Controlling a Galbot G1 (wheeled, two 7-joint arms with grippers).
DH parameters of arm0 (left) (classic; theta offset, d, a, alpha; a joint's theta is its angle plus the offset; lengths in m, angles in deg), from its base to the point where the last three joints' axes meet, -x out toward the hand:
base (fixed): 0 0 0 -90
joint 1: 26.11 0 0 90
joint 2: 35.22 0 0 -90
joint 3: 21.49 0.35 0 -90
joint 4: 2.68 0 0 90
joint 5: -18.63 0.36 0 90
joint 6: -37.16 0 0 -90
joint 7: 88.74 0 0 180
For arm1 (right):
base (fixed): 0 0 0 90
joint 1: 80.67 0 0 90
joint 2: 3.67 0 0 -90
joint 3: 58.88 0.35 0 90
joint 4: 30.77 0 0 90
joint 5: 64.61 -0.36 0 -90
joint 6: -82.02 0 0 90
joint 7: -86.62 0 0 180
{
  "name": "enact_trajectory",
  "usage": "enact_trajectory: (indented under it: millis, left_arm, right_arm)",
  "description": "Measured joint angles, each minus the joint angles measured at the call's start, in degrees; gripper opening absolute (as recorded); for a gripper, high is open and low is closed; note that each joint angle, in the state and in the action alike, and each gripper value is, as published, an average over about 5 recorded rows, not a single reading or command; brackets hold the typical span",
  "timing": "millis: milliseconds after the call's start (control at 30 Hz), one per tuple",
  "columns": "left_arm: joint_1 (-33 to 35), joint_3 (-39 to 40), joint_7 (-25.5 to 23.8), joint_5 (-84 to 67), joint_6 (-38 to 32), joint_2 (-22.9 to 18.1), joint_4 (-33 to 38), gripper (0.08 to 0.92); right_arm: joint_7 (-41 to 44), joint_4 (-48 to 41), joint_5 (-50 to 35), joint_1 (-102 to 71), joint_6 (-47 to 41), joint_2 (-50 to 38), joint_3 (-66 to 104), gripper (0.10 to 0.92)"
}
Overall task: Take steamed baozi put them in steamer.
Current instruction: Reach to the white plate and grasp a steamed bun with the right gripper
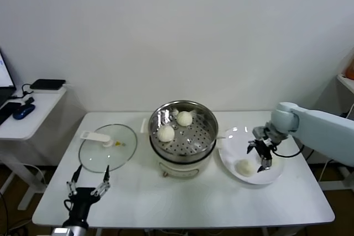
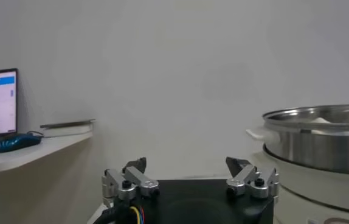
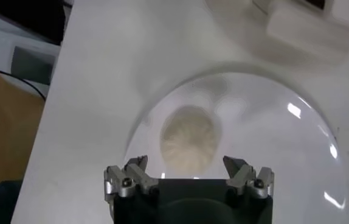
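Note:
The steel steamer [image 1: 193, 139] stands mid-table on its cream pot base and holds two baozi [image 1: 184, 118] [image 1: 166, 133]. A third baozi [image 1: 245, 167] lies on the white plate [image 1: 235, 142] to the right. My right gripper [image 1: 264, 157] is open and hovers over the plate, just beside this bun. In the right wrist view the bun [image 3: 190, 140] lies on the plate [image 3: 308, 122], just ahead of the open gripper [image 3: 186, 163] and between its fingertips, untouched. A fourth baozi is partly in view on the plate. My left gripper [image 1: 88, 185] is open and empty at the table's front left.
The glass lid [image 1: 108, 147] with a white handle lies flat left of the steamer, just beyond my left gripper. A side desk [image 1: 27, 111] with a mouse and a screen stands off to the left. The left wrist view shows the steamer's wall [image 2: 320, 143].

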Motion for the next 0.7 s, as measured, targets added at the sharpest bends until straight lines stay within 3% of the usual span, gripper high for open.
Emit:
enact_trajectory:
  millis: [700]
  left_arm:
    - [-0.1, -0.1, 0.0, -0.1, 0.1, -0.3, 0.0, 0.823]
  right_arm:
    - [-0.6, -5.2, 1.9, -5.9, 0.4, 3.8, 3.8, 0.823]
